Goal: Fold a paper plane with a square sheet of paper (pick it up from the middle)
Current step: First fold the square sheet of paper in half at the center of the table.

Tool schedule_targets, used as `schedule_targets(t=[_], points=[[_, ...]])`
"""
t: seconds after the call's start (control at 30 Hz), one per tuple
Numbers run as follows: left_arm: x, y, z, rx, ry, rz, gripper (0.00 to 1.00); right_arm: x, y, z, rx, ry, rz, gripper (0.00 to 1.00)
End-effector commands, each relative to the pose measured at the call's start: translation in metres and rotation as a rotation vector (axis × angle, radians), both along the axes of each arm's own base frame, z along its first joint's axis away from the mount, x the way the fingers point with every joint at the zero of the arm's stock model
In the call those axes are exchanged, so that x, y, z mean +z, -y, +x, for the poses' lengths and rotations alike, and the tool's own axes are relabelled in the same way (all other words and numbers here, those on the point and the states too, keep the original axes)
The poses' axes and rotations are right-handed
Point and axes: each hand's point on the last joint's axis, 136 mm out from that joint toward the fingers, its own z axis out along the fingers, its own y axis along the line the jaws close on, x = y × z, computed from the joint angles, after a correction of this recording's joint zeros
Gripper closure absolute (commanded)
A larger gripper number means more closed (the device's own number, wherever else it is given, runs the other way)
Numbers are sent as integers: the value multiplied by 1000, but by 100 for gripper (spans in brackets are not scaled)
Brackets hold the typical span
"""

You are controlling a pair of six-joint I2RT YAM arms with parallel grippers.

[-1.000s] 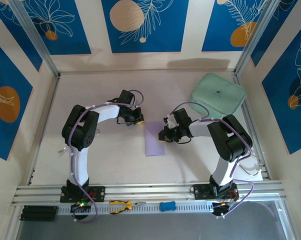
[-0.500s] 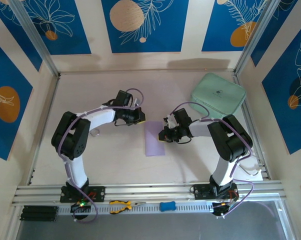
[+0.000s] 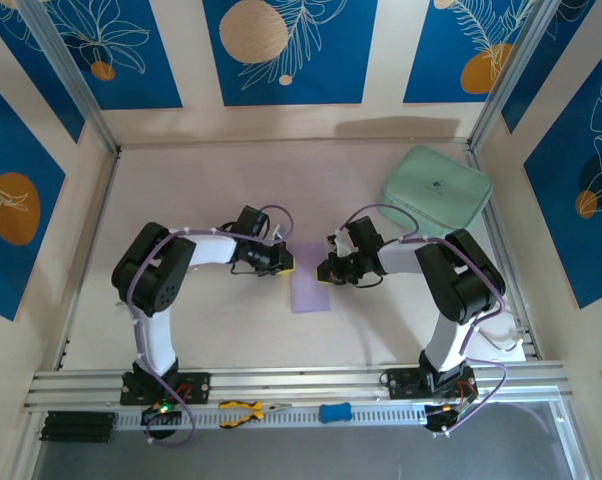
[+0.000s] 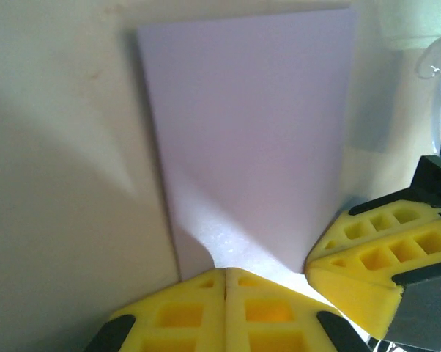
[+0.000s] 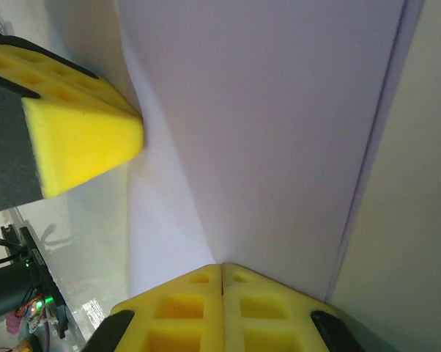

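The sheet [image 3: 309, 280] is lying flat in the middle of the overhead frame, showing there as a narrow upright oblong of pale lavender on the table [image 3: 211, 190]. In my right wrist view a second edge is running just inside its right border, so I judge it to be doubled over.

My left gripper [image 3: 284, 262] is sitting at the sheet's upper left edge and my right gripper [image 3: 324, 270] at its right edge, facing each other across it. In each wrist view the yellow pads [image 4: 206, 308] are pressed tight together with no gap, at the bottom of the frame, and the paper is rising a little toward them. I cannot tell whether paper is caught in either seam or the closed tips are only bearing down on it.

I am expecting this paper to be very light, limp and slick on the smooth tabletop. It is likely to slide instead of lifting, and any careless pinch is going to leave a stray crease or a tear. The best hold, I am judging, is a shallow nip at the middle of a long edge, with the other gripper pinning the opposite side.

A mint case [image 3: 437, 192] is lying well apart in the upper right. A small dark mark is showing on its lid, too small to read. No other writing is legible.
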Motion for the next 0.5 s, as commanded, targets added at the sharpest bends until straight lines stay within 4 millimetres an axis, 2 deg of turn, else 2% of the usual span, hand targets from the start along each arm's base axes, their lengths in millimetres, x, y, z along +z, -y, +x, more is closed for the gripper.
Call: schedule_targets(t=[0.0,0.1,0.27,0.37,0.47], points=[[-24,-14,-10,-14,-16,79,92,-39,32,-33,-23,-143,-166,100],[-12,-15,-7,-16,18,86,91,-38,32,-33,-25,-141,-162,100],[21,-8,-1,-17,57,43,88,-38,31,-33,-24,-140,-159,100],[37,2,-4,-30,57,-16,87,-38,31,-33,-22,-139,-158,100],[43,11,-12,-45,36,-72,87,-38,31,-33,-23,-140,-158,100]])
